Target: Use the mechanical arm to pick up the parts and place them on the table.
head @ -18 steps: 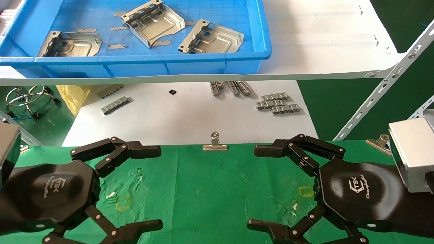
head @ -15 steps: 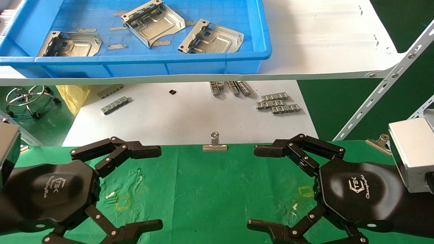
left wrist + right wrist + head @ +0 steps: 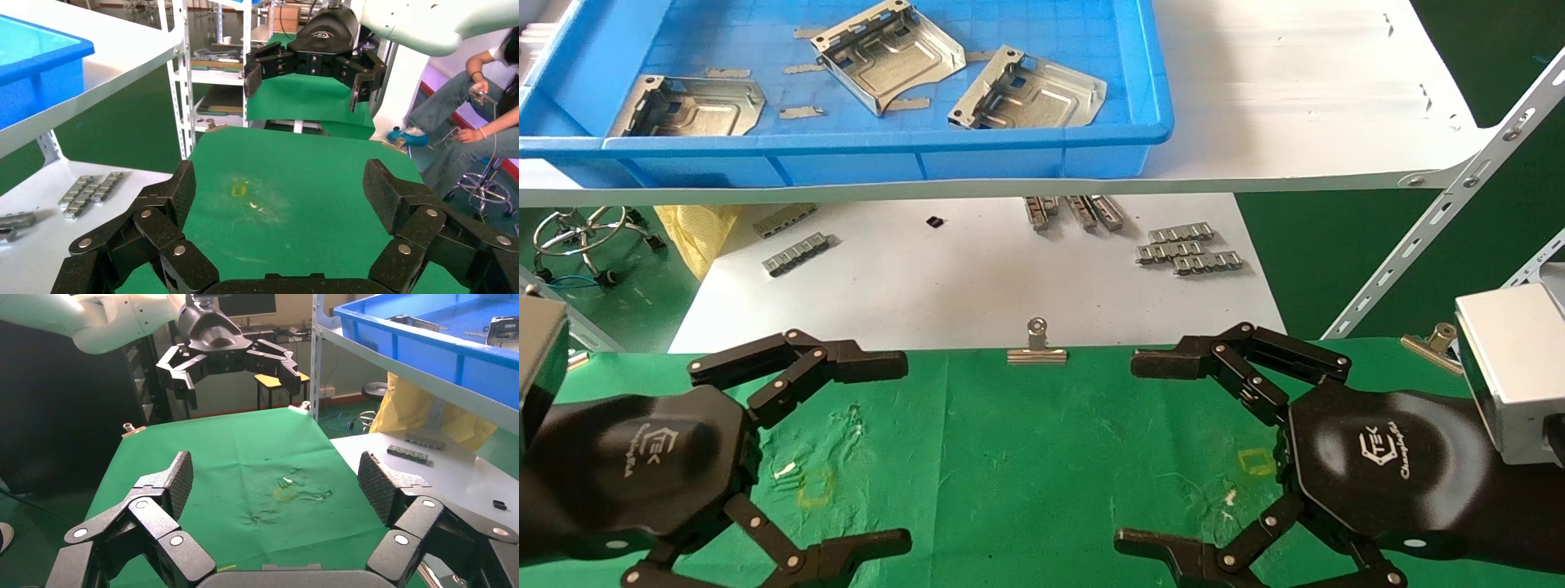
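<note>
Three silvery stamped plates lie in the blue tray point(image 3: 1042, 139) on the upper white shelf: one at the left point(image 3: 686, 106), one in the middle point(image 3: 891, 53), one at the right point(image 3: 1030, 90). My left gripper point(image 3: 903, 449) hovers over the left of the green cloth table point(image 3: 1026, 457), open and empty. My right gripper point(image 3: 1128, 449) hovers over the right of the table, open and empty, facing the left one. The left wrist view shows my left gripper point(image 3: 278, 184) over bare green cloth. The right wrist view shows my right gripper point(image 3: 275, 478) the same.
Small ribbed grey strips point(image 3: 1189, 247) lie on the lower white board point(image 3: 977, 286), more at its right. A binder clip point(image 3: 1037, 347) sits on the table's far edge. A slanted silver shelf bracket point(image 3: 1442, 220) stands at the right. Yellow square outlines point(image 3: 1256, 462) mark the cloth.
</note>
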Available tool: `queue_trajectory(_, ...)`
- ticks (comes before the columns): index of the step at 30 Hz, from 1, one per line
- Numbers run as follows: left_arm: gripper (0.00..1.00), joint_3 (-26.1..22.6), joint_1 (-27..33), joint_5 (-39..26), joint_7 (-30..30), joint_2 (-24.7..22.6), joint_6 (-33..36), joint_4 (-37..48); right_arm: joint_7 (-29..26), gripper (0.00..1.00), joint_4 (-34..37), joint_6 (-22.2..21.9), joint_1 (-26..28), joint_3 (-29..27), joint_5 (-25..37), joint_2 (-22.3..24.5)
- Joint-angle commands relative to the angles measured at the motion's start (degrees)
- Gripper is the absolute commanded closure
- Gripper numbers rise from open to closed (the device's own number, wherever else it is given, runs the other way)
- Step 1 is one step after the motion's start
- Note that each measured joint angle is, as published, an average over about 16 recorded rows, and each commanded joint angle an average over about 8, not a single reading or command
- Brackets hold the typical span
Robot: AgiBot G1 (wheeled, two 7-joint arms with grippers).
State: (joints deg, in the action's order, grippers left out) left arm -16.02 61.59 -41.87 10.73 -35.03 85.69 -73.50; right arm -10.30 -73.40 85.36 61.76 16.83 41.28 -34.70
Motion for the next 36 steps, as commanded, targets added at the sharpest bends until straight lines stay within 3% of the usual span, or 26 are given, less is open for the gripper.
queue_trajectory(1,0.0,0.0,0.0,0.0,0.0,0.0,0.0,0.0,0.0,0.0,0.0,0.0,0.0,0.0,0.0,0.0)
queue_trajectory(36,0.0,0.0,0.0,0.0,0.0,0.0,0.0,0.0,0.0,0.0,0.0,0.0,0.0,0.0,0.0,0.0)
